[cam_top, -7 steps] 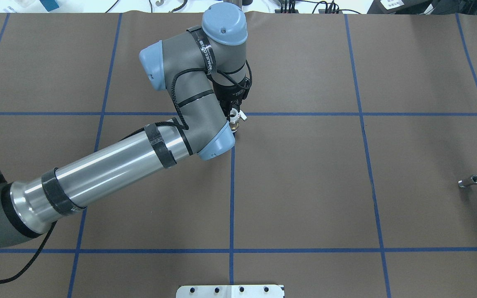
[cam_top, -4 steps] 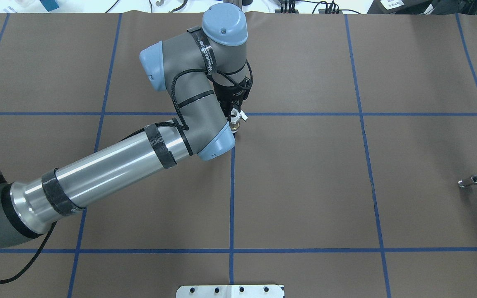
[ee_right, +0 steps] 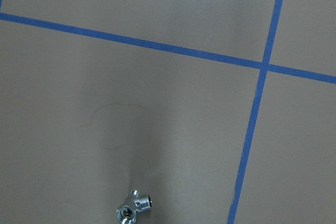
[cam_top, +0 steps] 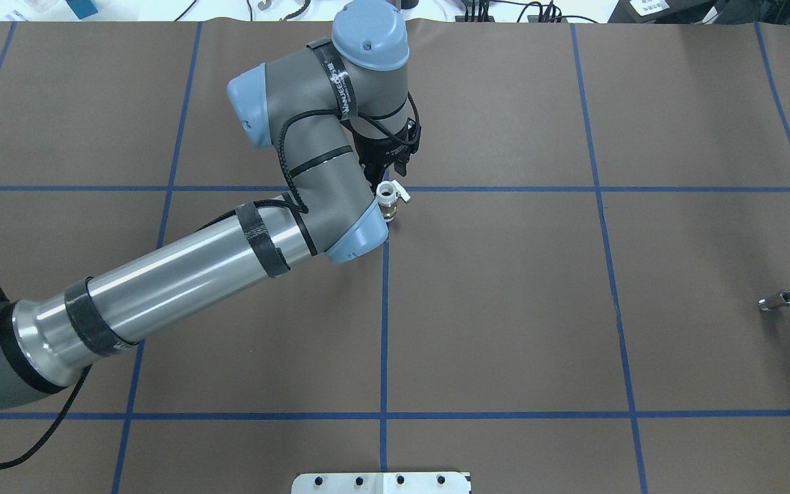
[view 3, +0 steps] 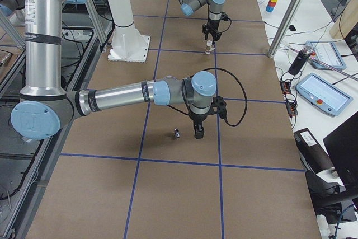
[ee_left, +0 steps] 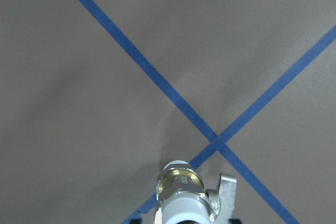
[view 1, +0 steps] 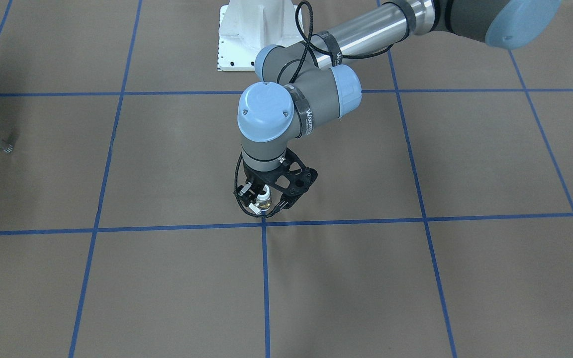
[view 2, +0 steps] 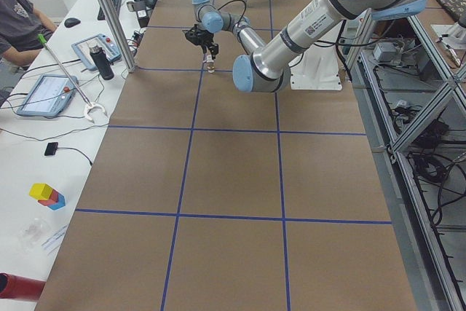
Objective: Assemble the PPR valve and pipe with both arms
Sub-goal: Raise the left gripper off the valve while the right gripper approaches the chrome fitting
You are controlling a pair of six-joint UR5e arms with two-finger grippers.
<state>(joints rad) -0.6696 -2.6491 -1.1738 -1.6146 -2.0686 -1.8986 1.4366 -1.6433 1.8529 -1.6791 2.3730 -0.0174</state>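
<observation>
The left gripper (view 1: 261, 200) is letting go of the PPR valve (ee_left: 182, 203), fingers by its upper part, white socket end and brass middle pointing down over a crossing of blue tape lines (ee_left: 216, 142) near the middle of the overhead view; I cannot tell whether the valve is clear of the table (cam_top: 505, 309). The pipe (cam_top: 777, 300) lies loose at the lower right of that view, well apart from the valve. The right gripper (view 3: 197, 134) hangs just beside the pipe in the right side view; whether it is open or closed cannot be told from there. The step in hand looks like releasing the valve. To do it well, the left gripper should open fully and draw away without tipping the valve, with the lever free and the open socket unblocked; the right should centre over the pipe's body and grip it so that the mating end stays exposed, since so small and shiny a piece could skid or roll. Between the two parts I see nothing but brown paper and tape. The white base plate (view 1: 246, 35) sits at the top of the front view, off the likely path.
</observation>
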